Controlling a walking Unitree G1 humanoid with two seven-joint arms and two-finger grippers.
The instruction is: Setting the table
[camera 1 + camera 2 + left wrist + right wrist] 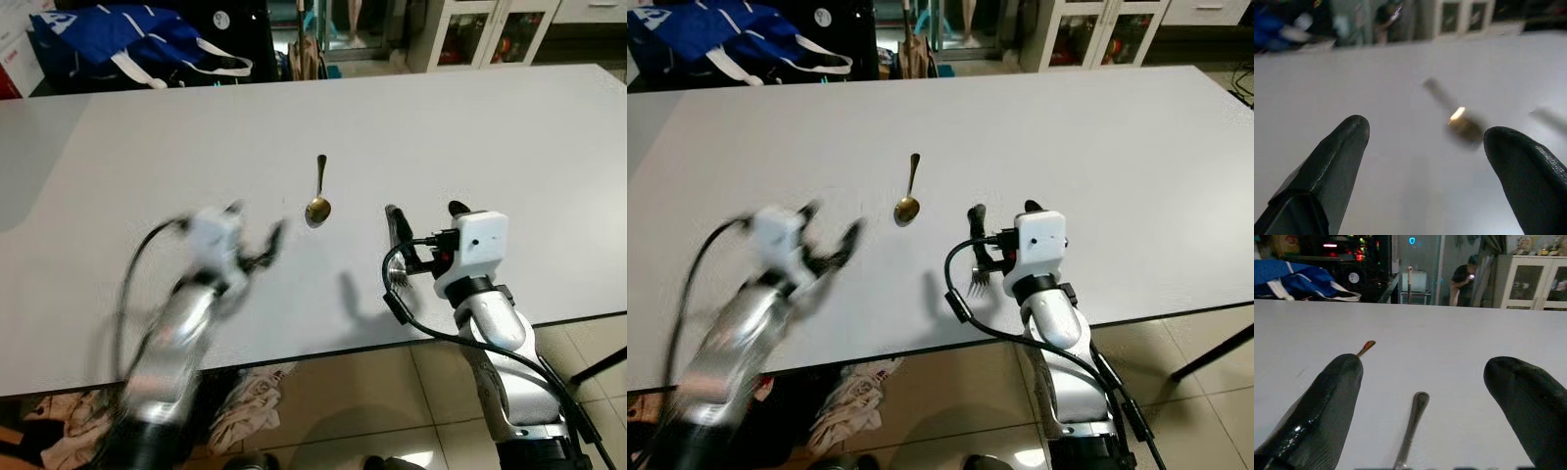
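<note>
Left end effector (257,238) released, fingers spread, motion-blurred over the near-left counter (509,127), near the spoon (318,193). Right end effector (1422,406) also released, straddling a fork (1411,428) flat on the counter just right of the spoon. Step, as I judge it: placing cutlery; the fork looks set down, so lift the right straight up to avoid nudging it. If the left goes for the spoon, slow down and centre on the handle. Right wrist view shows the fork handle between the fingers; head views hide only part of it behind a finger. Left wrist view blurs the spoon.
</note>
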